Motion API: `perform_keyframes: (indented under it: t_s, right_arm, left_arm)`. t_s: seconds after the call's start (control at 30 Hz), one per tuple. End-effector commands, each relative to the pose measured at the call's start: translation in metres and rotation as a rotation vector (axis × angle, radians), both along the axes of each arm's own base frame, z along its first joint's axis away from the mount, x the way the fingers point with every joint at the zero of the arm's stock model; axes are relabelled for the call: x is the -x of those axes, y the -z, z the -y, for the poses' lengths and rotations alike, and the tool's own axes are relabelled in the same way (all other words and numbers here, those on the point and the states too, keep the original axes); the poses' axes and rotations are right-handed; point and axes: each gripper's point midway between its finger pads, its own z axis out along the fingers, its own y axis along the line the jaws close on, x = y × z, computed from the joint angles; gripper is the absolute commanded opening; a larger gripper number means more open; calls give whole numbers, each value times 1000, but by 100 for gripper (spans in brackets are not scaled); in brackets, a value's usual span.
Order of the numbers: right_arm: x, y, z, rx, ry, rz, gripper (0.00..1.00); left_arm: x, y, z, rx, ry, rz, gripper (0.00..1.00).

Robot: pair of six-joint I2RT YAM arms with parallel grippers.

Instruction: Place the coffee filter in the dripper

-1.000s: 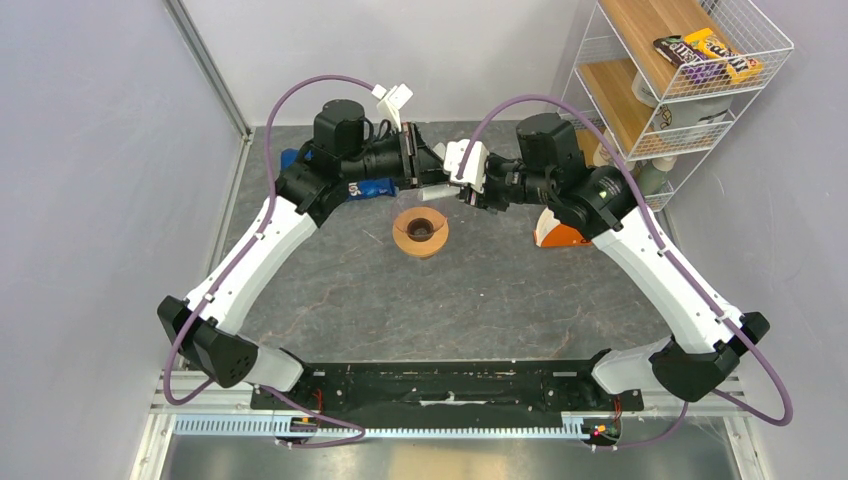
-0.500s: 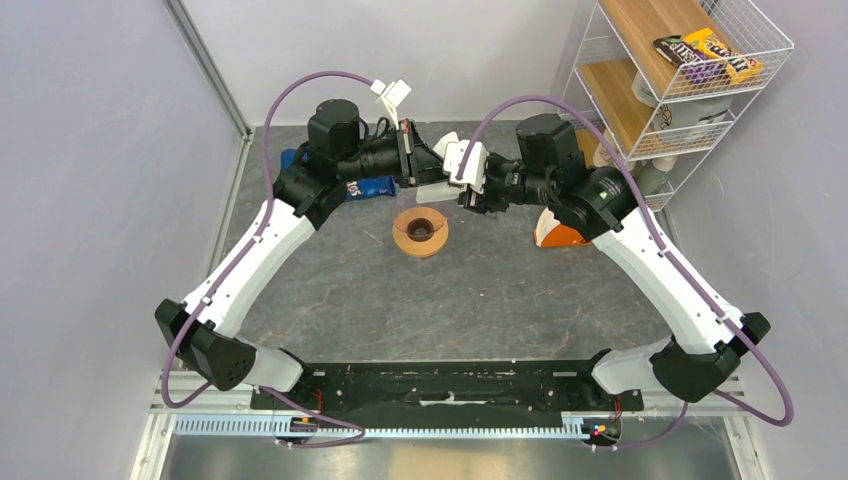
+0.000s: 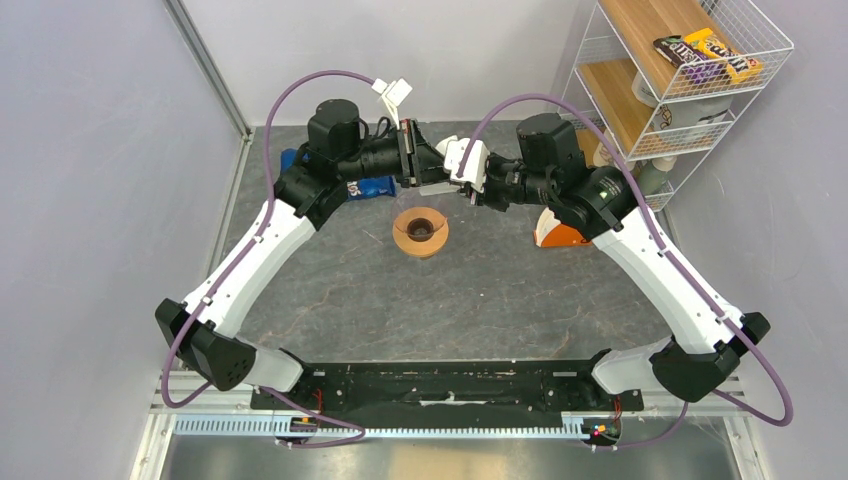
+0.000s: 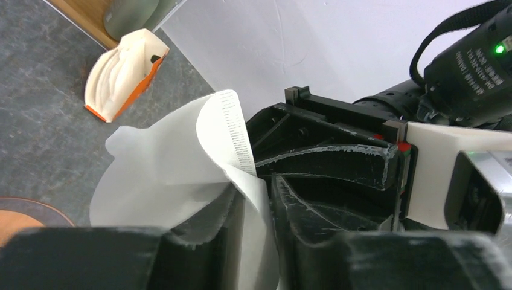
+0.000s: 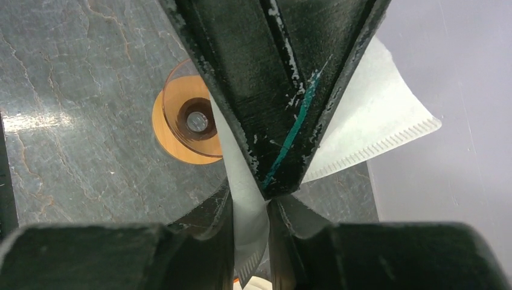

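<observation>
Left hand (image 4: 258, 188) shifted, pinching coffee filter (image 4: 163, 175) (right hand (image 5: 250, 205) too).

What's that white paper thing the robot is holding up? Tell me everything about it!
It is the coffee filter, made of thin white paper with a ribbed seam along one edge. It is partly spread open and a bit crumpled. The left fingers and the right fingers both pinch it, so it is up in the air and not yet in the orange dripper below.
</observation>
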Motion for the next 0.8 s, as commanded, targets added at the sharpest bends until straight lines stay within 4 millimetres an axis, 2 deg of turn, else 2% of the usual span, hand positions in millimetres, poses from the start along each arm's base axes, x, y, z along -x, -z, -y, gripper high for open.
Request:
perform_keyframes:
  t_s: [0.0, 0.07, 0.1, 0.17, 0.3, 0.37, 0.47, 0.57, 0.67, 0.77]
  right_arm:
    - [1, -14, -1, -34, 12, 14, 27]
    - [2, -14, 0, -37, 13, 11, 24]
    - [2, -13, 0, -36, 14, 7, 22]
    - [4, -14, 1, -42, 16, 3, 16]
    - [5, -17, 0, -58, 23, -9, 6]
    - [5, -20, -1, -74, 29, -21, 0]
    - [6, -27, -3, -114, 41, -53, 0]
    - [9, -41, -7, -193, 54, -126, 0]
    - [10, -62, -13, -326, 68, -241, 0]
    - [5, -97, -14, -535, 90, -357, 0]
  left_arm:
    - [9, -18, -8, 33, 12, 58, 44]
    - [6, -23, -14, 49, -6, 75, 61]
    - [3, -26, -18, 63, -18, 85, 65]
    - [-1, -32, -24, 79, -35, 108, 69]
    - [-10, -31, -36, 69, -71, 117, 75]
    - [-20, -33, -49, 71, -116, 131, 80]
    - [-36, -50, -75, 115, -180, 195, 86]
    - [-54, -67, -108, 124, -277, 295, 87]
    - [-67, -69, -139, 101, -355, 348, 88]
    - [-53, -67, -146, 114, -295, 432, 88]
